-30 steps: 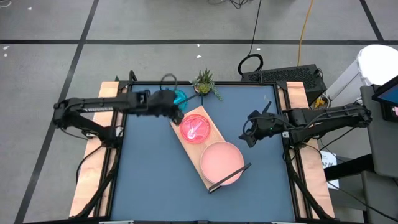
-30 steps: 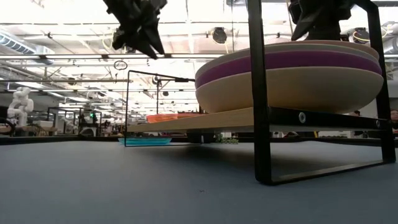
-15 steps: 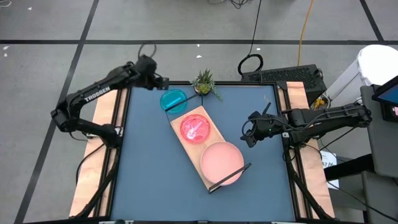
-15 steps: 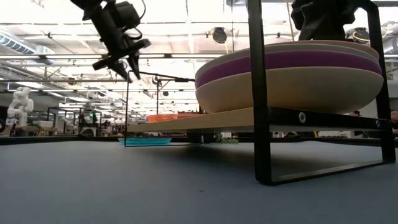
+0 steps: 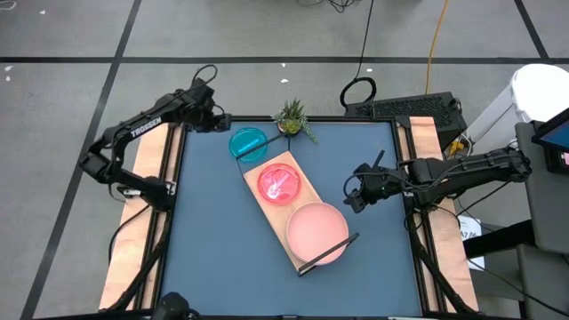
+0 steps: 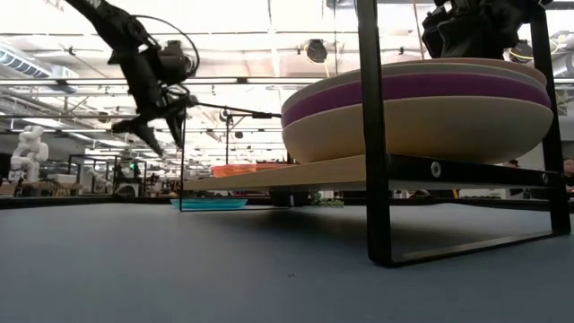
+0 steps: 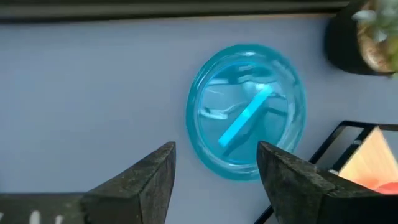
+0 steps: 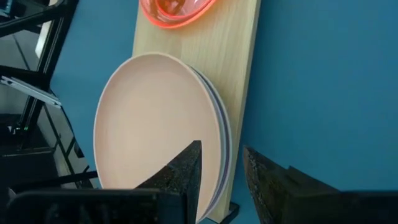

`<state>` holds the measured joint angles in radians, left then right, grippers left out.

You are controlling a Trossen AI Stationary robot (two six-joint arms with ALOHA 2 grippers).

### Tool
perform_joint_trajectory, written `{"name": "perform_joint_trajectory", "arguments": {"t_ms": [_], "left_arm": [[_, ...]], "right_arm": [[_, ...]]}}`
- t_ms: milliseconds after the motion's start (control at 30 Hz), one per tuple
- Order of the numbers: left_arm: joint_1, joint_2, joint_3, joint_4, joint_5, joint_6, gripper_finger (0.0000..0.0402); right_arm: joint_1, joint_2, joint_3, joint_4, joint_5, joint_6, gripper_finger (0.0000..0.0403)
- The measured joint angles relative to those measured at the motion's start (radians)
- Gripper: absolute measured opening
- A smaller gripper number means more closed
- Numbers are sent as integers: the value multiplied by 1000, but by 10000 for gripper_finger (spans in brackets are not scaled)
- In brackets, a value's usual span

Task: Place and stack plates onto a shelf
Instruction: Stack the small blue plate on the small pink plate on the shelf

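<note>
The wooden shelf (image 5: 298, 213) lies slantwise on the blue table. On its near end rests a stack of large plates (image 6: 417, 108), salmon on top (image 5: 316, 229), with purple and cream below. On its far end sits a magenta plate (image 5: 278, 184), with an orange rim (image 6: 238, 169) showing under it. A cyan plate (image 5: 248, 142) lies flat on the table by the shelf's far end. It also shows in the left wrist view (image 7: 247, 109). My left gripper (image 5: 216, 121) is open and empty, above the far left corner and left of the cyan plate. My right gripper (image 5: 350, 192) is open and empty, right of the shelf.
A small potted plant (image 5: 293, 116) stands at the table's far edge, right of the cyan plate. The shelf's black wire frame (image 6: 375, 135) stands up at both ends. Bare blue tabletop (image 5: 222, 240) lies left of and in front of the shelf.
My left gripper has moved from above the cyan plate toward the table's far left corner and come down a little. It now faces back toward the plate. The cyan plate has stayed flat on the table. My right arm has come down slightly.
</note>
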<state>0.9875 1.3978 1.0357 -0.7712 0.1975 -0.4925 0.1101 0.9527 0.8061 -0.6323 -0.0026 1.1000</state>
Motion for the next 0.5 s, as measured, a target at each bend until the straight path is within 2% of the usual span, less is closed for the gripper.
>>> {"name": "perform_joint_trajectory", "arguments": {"t_ms": [500], "left_arm": [[-15,4,-274,318,57,-84,230]], "right_arm": [[0,0,-4,8,6,-8,102]]}}
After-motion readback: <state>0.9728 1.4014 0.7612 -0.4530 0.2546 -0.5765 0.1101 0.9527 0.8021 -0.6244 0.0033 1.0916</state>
